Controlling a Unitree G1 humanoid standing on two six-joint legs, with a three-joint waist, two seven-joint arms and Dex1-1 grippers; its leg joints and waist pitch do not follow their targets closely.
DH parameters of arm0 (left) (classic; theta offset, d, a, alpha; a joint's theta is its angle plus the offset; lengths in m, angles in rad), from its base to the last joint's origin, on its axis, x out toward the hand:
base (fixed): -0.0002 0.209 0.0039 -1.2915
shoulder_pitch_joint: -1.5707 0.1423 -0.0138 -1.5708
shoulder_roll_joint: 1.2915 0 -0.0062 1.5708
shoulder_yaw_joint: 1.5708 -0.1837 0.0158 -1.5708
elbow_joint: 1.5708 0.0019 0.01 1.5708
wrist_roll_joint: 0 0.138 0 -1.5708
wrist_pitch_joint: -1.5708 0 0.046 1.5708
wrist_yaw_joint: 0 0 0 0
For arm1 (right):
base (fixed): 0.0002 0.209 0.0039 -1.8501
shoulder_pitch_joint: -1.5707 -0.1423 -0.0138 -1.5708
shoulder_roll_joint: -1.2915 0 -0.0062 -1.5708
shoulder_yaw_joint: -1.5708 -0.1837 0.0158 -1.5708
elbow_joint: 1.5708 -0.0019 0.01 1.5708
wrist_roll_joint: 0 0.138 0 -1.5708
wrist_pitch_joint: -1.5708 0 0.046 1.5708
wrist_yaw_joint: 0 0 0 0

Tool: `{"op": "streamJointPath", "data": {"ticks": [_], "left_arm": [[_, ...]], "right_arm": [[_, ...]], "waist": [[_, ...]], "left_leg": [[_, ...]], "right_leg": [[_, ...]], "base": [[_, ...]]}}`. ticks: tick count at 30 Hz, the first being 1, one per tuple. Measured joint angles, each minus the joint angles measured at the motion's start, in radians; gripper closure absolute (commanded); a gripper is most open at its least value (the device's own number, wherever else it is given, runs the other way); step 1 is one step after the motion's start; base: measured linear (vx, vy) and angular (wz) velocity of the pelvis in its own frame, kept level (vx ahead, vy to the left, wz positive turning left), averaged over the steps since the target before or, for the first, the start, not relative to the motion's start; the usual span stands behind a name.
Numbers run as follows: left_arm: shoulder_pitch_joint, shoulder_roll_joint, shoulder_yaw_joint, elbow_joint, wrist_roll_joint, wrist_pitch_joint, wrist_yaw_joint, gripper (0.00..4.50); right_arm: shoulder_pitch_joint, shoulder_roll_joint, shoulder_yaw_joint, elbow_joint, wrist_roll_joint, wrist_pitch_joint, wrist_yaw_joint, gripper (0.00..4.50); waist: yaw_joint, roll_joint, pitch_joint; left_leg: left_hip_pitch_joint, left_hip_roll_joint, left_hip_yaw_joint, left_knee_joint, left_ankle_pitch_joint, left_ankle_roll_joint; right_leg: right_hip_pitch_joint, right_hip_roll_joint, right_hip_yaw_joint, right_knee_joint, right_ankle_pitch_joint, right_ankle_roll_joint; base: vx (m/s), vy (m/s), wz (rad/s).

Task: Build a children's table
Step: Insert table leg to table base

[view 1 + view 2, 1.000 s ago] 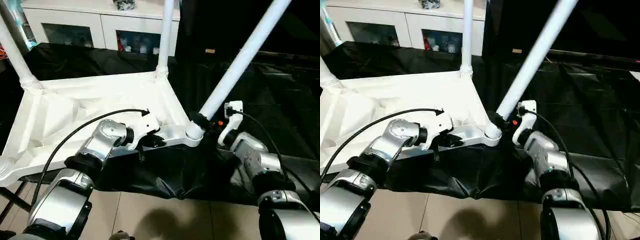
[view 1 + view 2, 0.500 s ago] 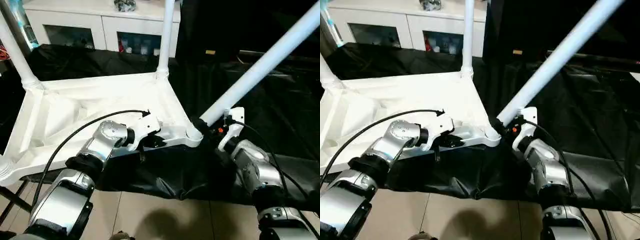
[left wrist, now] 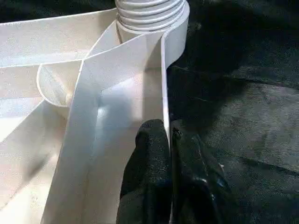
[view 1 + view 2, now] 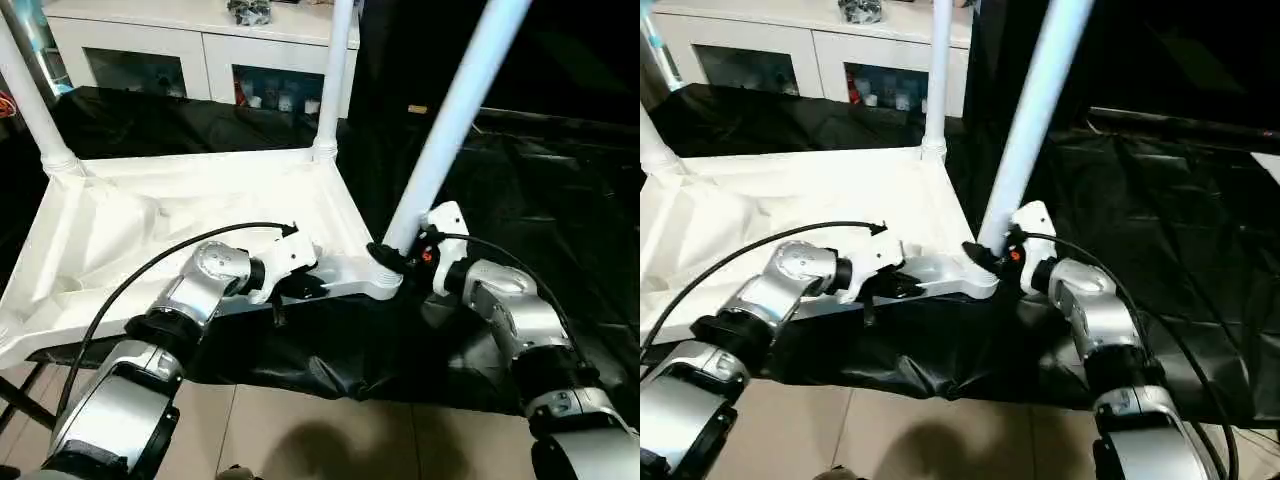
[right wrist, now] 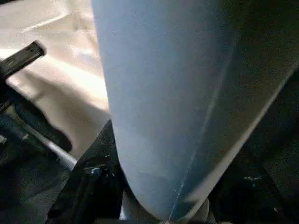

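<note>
The children's table lies upside down on black cloth, its white ribbed top [image 4: 180, 210] facing up. Two legs stand in the far corner sockets [image 4: 32, 105] [image 4: 335, 75]. A third leg [image 4: 455, 110] rises from the near right corner socket [image 4: 385, 282], leaning slightly right. My right gripper [image 4: 398, 255] is shut around this leg's base; the right wrist view shows the leg [image 5: 163, 93] between black fingers [image 5: 93, 186]. My left gripper [image 4: 303, 287] is shut on the top's near rim, the thin wall [image 3: 164, 93] pinched between its fingers [image 3: 149, 154].
A white glass-doored cabinet [image 4: 200, 50] stands behind the work surface. Black cloth [image 4: 540, 180] covers the surface to the right and hangs over its near edge [image 4: 330, 360]. Tiled floor [image 4: 330, 440] lies below. A cable loops over my left forearm [image 4: 170, 255].
The leg in my right gripper swung from a strong rightward lean to nearly upright, and that gripper shifted left toward the socket. The left gripper kept its hold on the rim.
</note>
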Motion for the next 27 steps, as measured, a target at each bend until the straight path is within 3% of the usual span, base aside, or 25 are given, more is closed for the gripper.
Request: {"op": "streamJointPath", "data": {"ticks": [14,27], "left_arm": [[0.025,0.063,-0.028,-0.079,-0.010,-0.003,-0.145,4.50],[-0.004,0.063,-0.046,-0.040,-0.006,-0.024,-0.202,4.50]], "right_arm": [[-0.022,-0.059,0.064,0.019,-0.001,-0.019,0.267,2.61],[0.050,-0.060,0.068,-0.048,0.001,-0.098,0.320,2.62]], "waist": [[0.008,-0.005,0.000],[0.029,-0.001,-0.001]], "left_leg": [[0.000,0.000,0.000,0.000,0.000,0.000],[0.002,0.000,0.000,0.000,0.000,0.000]], "right_leg": [[0.000,0.000,0.000,0.000,0.000,0.000],[0.002,0.000,0.000,0.000,0.000,0.000]], "base": [[0.000,0.000,0.00],[0.000,0.000,0.00]]}}
